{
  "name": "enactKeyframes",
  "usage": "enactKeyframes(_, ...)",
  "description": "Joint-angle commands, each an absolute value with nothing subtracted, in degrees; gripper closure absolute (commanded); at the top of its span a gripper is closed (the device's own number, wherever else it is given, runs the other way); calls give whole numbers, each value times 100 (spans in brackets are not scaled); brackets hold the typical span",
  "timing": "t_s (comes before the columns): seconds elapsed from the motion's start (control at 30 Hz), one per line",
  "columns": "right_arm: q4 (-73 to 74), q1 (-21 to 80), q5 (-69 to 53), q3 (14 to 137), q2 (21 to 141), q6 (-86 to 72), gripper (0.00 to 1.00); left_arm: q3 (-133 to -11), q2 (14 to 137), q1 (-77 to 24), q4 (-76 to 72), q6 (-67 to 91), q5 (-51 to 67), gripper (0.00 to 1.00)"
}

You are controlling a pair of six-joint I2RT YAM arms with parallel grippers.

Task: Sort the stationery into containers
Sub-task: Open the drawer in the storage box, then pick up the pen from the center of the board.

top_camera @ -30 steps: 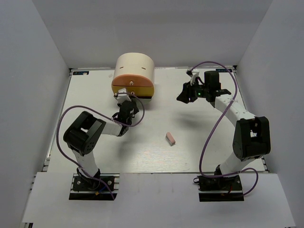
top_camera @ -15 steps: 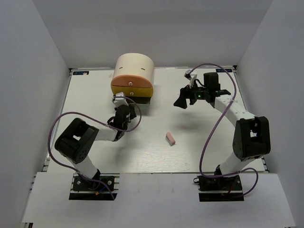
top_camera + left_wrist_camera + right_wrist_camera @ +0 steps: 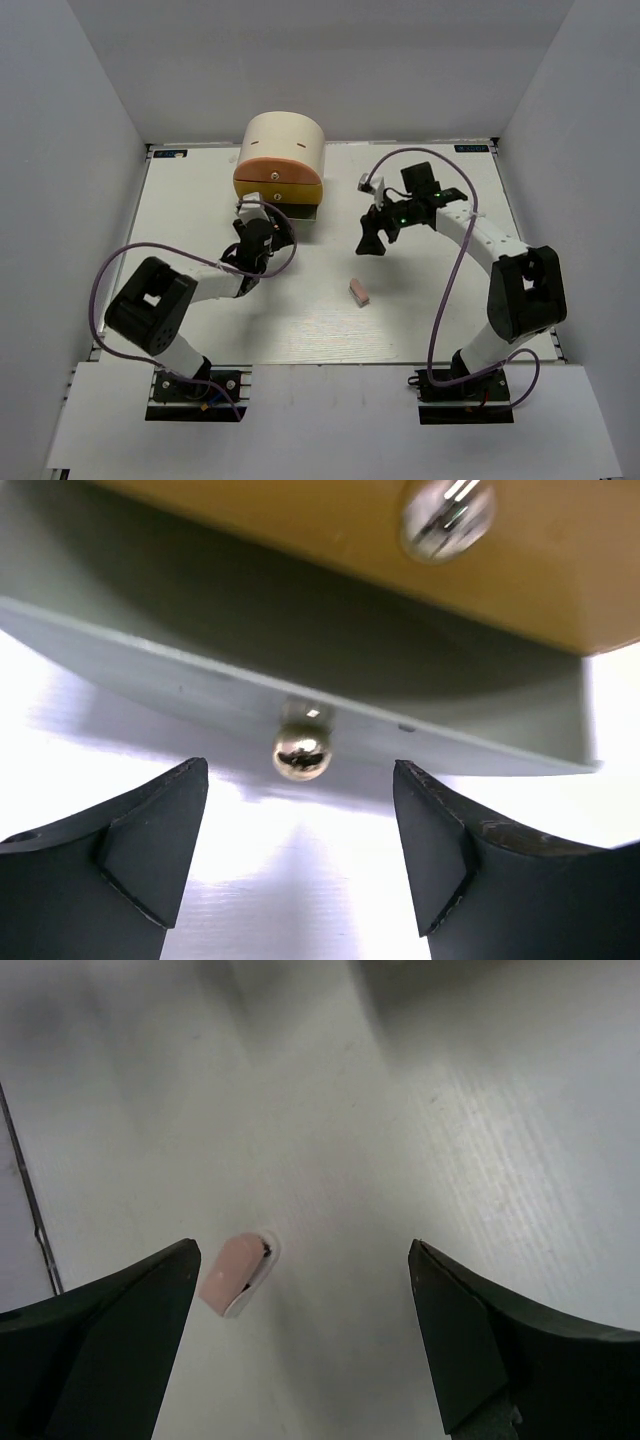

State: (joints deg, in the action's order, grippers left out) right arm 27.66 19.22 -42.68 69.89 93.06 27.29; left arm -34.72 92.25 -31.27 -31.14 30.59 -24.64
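Left pincer (image 3: pixel 300 810) wide; a round knob (image 3: pixel 302 753) at the cabinet (image 3: pixel 283 150) base sits just ahead of its gap, untouched. Right pincer (image 3: pixel 300 1300) wide, above the table (image 3: pixel 440 300). Pink mini stapler lies flat on the table below it, ungripped.

Bright even light, soft shadows, glare on knob (image 3: pixel 302 752) — wrist views soft, perhaps defocused.

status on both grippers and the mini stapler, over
Left gripper open, framing lower drawer knob. Right gripper open above pink mini stapler, no contact. Nothing blocking either.
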Motion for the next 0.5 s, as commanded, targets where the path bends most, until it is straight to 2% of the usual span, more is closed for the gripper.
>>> enactKeyframes(0.0,3260,2249,-3886,6768,9018,3041,10,-3420,8483,-3146,-2911,2900,-2549,15)
enactKeyframes(0.23,3296,2996,-2524,6460,9044,2699,20,-3033,6928,-3146,-1523,3111,-2479,15)
enactKeyframes(0.47,3498,3585,-1556,6451,9290,2031,25,-2480,5224,-3146,-291,3533,-2531,15)
